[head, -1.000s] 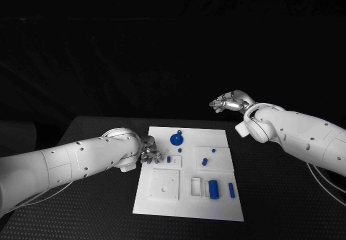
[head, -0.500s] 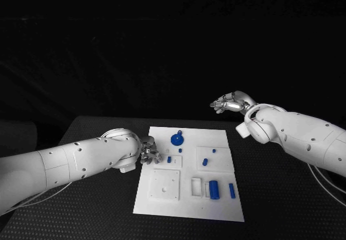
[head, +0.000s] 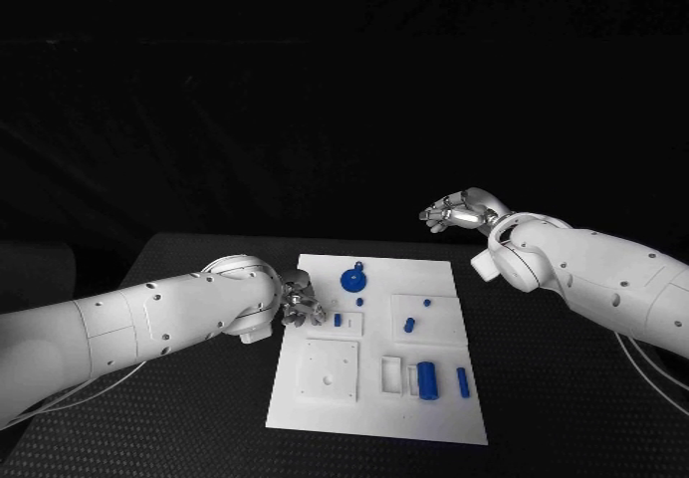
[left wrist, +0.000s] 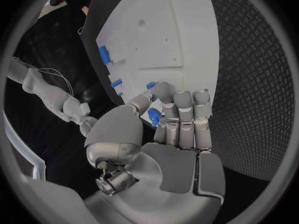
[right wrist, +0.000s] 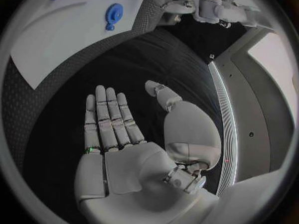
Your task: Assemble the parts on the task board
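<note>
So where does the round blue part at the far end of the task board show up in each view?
Head view: round blue part near the far edge of the task board.
Left wrist view: I cannot pick it out.
Right wrist view: it lies at the board's edge.
Shared landmark: the white task board.

Task board [head: 376, 398] smooth matt white plastic. Blue parts [head: 425, 378] look like smooth plastic, slight sheen. Bench [head: 574, 398] black, rough woven-pattern matt surface. Left hand [left wrist: 177, 129] satin silver metal-look with pale grey matt pads; right hand [right wrist: 124, 134] same. Arm shells [head: 143, 319] glossy white plastic.
</note>
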Controlling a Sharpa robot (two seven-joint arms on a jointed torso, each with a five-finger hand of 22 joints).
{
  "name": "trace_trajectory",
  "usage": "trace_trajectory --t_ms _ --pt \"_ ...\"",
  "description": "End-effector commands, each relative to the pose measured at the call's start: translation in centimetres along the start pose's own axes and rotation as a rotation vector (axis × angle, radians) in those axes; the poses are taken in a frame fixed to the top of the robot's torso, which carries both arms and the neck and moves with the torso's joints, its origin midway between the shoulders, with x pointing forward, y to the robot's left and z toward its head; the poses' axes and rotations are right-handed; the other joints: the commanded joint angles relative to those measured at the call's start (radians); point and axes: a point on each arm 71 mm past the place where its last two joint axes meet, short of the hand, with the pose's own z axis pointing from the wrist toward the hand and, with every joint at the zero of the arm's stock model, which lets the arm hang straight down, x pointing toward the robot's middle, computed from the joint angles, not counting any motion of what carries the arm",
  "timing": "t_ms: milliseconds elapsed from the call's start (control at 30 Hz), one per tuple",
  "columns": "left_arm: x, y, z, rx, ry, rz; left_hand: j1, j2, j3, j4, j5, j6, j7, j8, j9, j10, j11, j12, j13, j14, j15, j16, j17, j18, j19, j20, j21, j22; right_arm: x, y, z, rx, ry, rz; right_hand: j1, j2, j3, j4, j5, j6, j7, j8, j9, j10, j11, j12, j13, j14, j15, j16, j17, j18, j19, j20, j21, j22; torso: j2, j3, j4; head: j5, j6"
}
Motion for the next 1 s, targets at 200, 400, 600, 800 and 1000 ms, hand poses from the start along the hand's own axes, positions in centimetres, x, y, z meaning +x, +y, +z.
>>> trace_trajectory --t_ms 200,400,600,800,1000 --pt "0.0 -0.4 -0.2 0.026 0.042 -0.024 0.004 0.012 0.012 -0.015 -0.003 0.008 -0.001 0.003 0.001 0.002 -0.003 -0.001 -0.003 0.006 -0.002 0.003 0.000 0.008 0.000 -0.071 0.003 0.018 0.2 0.0 0.0 -0.004 0.026 0.003 -0.001 0.010 -0.005 -0.004 0.005 -0.008 0.018 0.004 -0.002 0.004 0.002 -0.006 -0.001 0.004 0.004 -0.005 0.001 0.006 0.000 0.006 -0.006 0.002 0.001 -0.0008 -0.0003 0.001 0.000" --pt "-0.5 0.1 -0.2 0.000 0.105 0.000 0.010 0.015 0.015 -0.025 -0.002 0.008 -0.002 0.005 0.002 0.002 -0.005 -0.002 -0.006 0.005 -0.002 0.002 0.000 0.008 -0.001 -0.071 0.003 0.019 0.2 0.0 0.0 -0.003 0.026 0.003 -0.001 0.011 -0.006 -0.004 0.005 -0.008 0.018 0.004 -0.002 0.004 0.003 -0.007 -0.001 0.004 0.004 -0.005 0.001 0.006 0.000 0.006 -0.007 0.002 0.001 -0.0002 -0.0005 0.003 0.000" --pt "-1.5 0.2 -0.1 -0.028 0.180 0.036 0.011 0.013 0.014 -0.039 0.046 0.020 -0.008 0.018 0.016 -0.006 -0.011 -0.003 -0.007 0.001 0.001 -0.002 -0.002 0.007 -0.004 -0.068 0.003 0.019 0.3 0.1 0.1 -0.004 0.028 0.003 -0.001 0.011 -0.006 -0.005 0.005 -0.008 0.018 0.004 -0.002 0.004 0.003 -0.007 -0.001 0.004 0.004 -0.006 0.002 0.006 0.000 0.006 -0.007 0.002 0.001 0.0000 -0.0005 0.006 0.002" --pt "-3.4 -0.6 0.3 -0.071 0.216 0.061 -0.001 0.017 0.009 -0.045 0.088 0.023 -0.009 0.024 0.029 -0.009 -0.011 -0.001 -0.006 -0.002 0.005 -0.003 -0.002 0.007 -0.009 -0.065 0.002 0.019 0.3 0.1 0.1 -0.002 0.027 0.003 0.000 0.011 -0.006 -0.005 0.005 -0.008 0.018 0.005 -0.002 0.004 0.003 -0.007 -0.001 0.004 0.004 -0.006 0.002 0.006 0.000 0.006 -0.007 0.003 0.001 -0.0004 -0.0011 0.006 0.003" --pt "-4.5 -1.8 0.5 -0.076 0.236 0.081 -0.014 0.013 0.008 -0.054 0.146 0.029 -0.011 0.031 0.042 -0.010 -0.013 0.000 -0.007 -0.003 0.007 -0.002 -0.002 0.008 -0.011 -0.063 0.003 0.020 0.5 0.1 0.2 -0.002 0.029 0.004 0.000 0.012 -0.006 -0.005 0.005 -0.008 0.018 0.005 -0.002 0.004 0.003 -0.007 -0.001 0.004 0.004 -0.006 0.002 0.006 0.000 0.006 -0.008 0.003 0.002 -0.0001 -0.0022 0.007 0.001"
